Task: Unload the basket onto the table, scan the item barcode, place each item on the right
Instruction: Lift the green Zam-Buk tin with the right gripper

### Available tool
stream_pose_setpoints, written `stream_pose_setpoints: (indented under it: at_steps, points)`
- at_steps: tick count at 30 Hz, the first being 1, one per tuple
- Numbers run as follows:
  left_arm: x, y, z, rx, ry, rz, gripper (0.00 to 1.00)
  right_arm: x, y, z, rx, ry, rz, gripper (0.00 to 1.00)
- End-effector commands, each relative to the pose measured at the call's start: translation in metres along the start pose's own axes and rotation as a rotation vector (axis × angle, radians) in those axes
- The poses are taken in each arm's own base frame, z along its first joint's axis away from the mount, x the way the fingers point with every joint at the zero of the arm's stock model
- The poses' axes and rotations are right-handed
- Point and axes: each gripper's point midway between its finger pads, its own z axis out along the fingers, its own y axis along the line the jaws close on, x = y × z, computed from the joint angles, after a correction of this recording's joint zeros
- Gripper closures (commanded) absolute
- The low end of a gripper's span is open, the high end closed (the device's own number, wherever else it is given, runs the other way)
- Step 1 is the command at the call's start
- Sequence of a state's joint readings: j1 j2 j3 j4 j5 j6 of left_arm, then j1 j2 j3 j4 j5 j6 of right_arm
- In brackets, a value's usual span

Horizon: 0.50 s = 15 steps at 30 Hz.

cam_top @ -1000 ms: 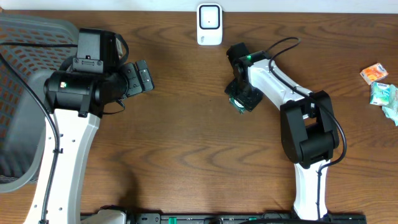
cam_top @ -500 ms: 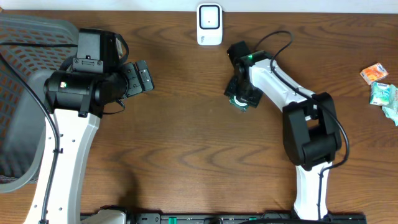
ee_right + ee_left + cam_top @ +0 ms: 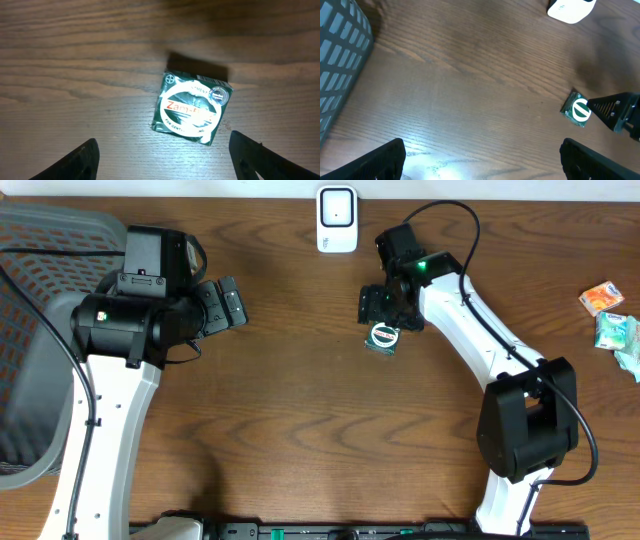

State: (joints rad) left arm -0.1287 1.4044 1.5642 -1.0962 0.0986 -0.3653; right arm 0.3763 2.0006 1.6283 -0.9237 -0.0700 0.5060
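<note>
The item is a small green box [image 3: 381, 338] with a white ring and red lettering on top, lying flat on the wooden table. In the right wrist view the box [image 3: 192, 109] lies just beyond my right gripper [image 3: 165, 165], apart from both fingers. My right gripper [image 3: 385, 307] is open with nothing between its fingers, hovering between the box and the white scanner [image 3: 337, 220] at the table's back edge. My left gripper [image 3: 228, 305] stands wide open and empty far to the left. The left wrist view shows the box [image 3: 576, 109] and a scanner corner [image 3: 570, 9].
Orange and pale green packets [image 3: 603, 298] lie at the table's right edge. A grey mesh basket [image 3: 40, 330] stands at the left beside the left arm, and the basket [image 3: 340, 60] fills the left side of the left wrist view.
My right gripper has opened wider, let go of the green box and drawn back toward the scanner. The box now lies free on the table. The left arm has not moved.
</note>
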Motion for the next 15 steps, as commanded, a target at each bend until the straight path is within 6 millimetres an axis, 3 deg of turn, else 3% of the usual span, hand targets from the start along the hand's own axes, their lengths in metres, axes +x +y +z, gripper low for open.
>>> stream_pose_setpoints:
  at_steps: [1,7,15]
  points:
    - [-0.004,0.001,-0.003,-0.004,-0.012,0.003,0.02,0.01,-0.015,0.014,0.069,0.024,0.067,0.21]
    - [-0.004,0.001,-0.003,-0.004,-0.012,0.003,0.02,0.03,-0.041,0.043,0.162,0.022,0.276,0.22]
    - [-0.004,0.001,-0.003,-0.004,-0.012,0.003,0.02,0.039,-0.048,0.072,0.142,-0.003,0.266,0.16]
